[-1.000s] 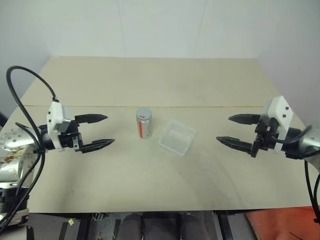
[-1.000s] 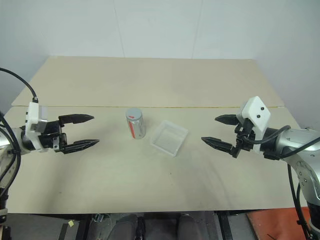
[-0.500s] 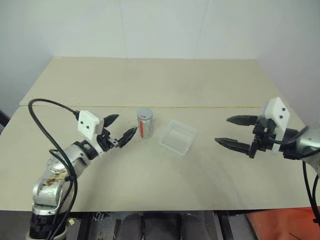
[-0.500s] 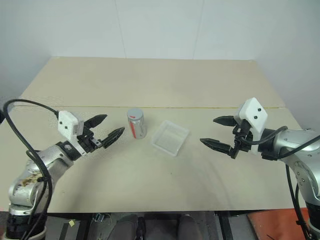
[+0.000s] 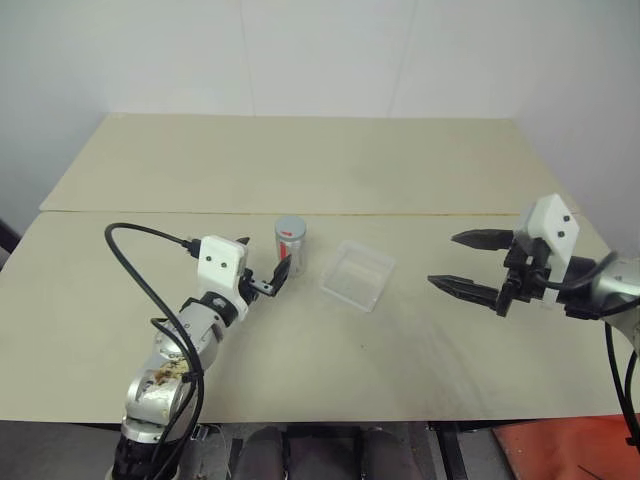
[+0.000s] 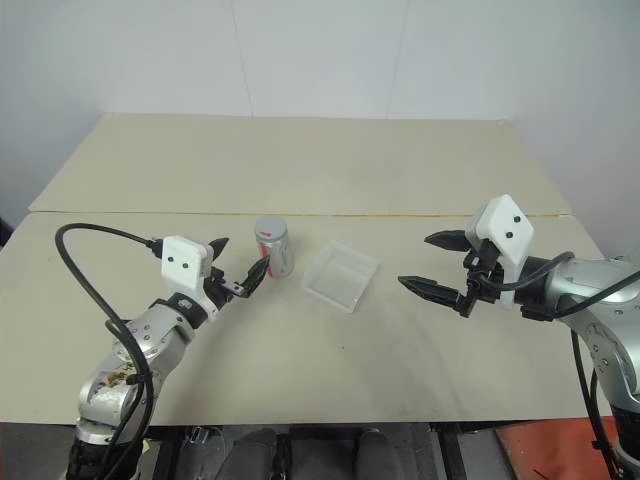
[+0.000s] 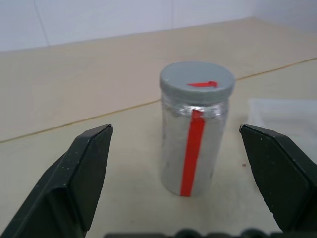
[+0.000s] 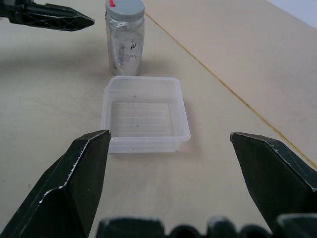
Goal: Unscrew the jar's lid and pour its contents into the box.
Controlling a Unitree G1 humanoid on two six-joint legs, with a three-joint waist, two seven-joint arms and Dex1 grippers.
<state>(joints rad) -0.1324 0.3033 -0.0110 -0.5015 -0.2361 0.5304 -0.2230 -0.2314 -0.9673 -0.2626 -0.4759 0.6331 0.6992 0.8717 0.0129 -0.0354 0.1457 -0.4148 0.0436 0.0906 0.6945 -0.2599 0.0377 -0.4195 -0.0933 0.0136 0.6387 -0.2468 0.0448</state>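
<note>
Standing upright just ahead of the wide-spread fingers of the left gripper [image 5: 263, 270], untouched: jar [image 7: 195, 130], lid [image 7: 197, 82] screwed on. Box [image 8: 145, 114] lies ahead of the right gripper [image 5: 470, 265], also spread wide, nothing held. Risk noted: an off-centre closure could tip the jar or knock it against the box.

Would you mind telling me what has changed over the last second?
The left gripper swung in from the table's left side toward the jar, jaws open just short of it, gripping nothing yet. The right gripper, jar, lid and box stayed put.
</note>
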